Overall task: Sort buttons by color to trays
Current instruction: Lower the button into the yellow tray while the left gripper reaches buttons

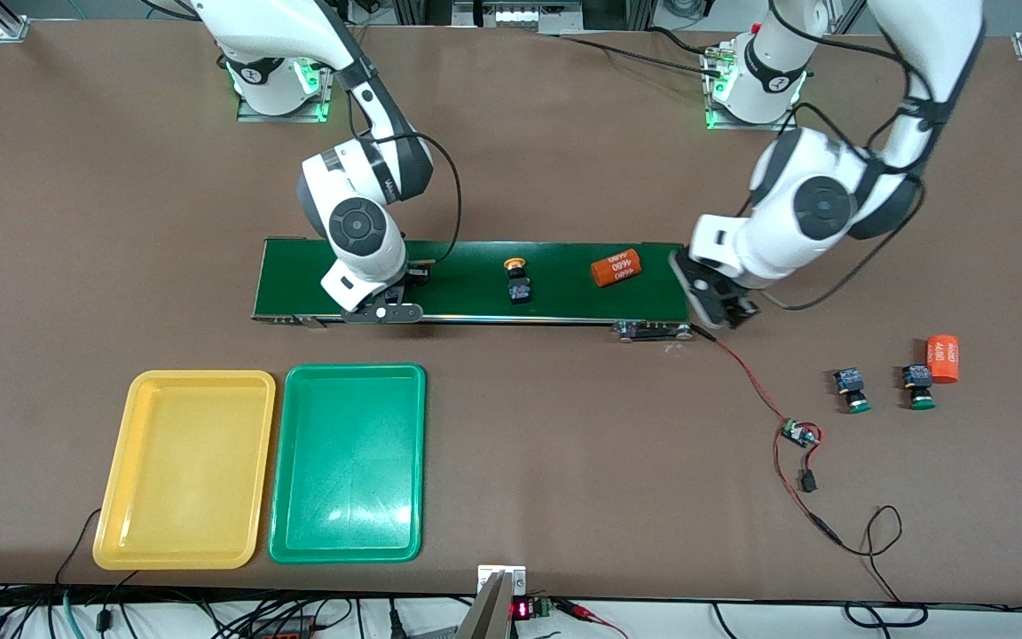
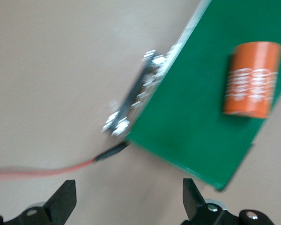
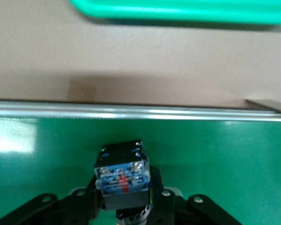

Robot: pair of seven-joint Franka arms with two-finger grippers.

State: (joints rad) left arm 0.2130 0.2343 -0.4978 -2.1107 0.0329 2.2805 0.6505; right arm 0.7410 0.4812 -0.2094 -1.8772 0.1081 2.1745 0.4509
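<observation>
- Front view: the right gripper (image 1: 384, 302) sits low over the conveyor belt (image 1: 475, 284) at the right arm's end. The left gripper (image 1: 724, 306) is moving fast just off the belt's other end, over the red wire (image 1: 746, 373). I count 3 clearly visible buttons: 1 yellow-capped button (image 1: 518, 280) on the belt between the 2 grippers, and 2 green-capped ones, the first green button (image 1: 852, 390) and the second green button (image 1: 917, 388), on the table out past the left gripper. There are 2 trays, the yellow tray (image 1: 187, 470) and the green tray (image 1: 347, 466), both bare, nearer the camera than the right gripper. There are 2 orange cylinders: 1 on the belt (image 1: 615, 267), 1 beside the second green button (image 1: 943, 358).
- Left wrist view: the left gripper (image 2: 126, 199) has its fingers spread wide with nothing between them; the belt's corner and the cylinder (image 2: 250, 79) lie ahead.
- Right wrist view: the right gripper (image 3: 124, 197) is pinching a 4th button (image 3: 123, 176) by its boxy body, just above the belt; its cap colour is hidden. The step looks like the pick-up. Next comes a lift and a carry to the matching tray.
</observation>
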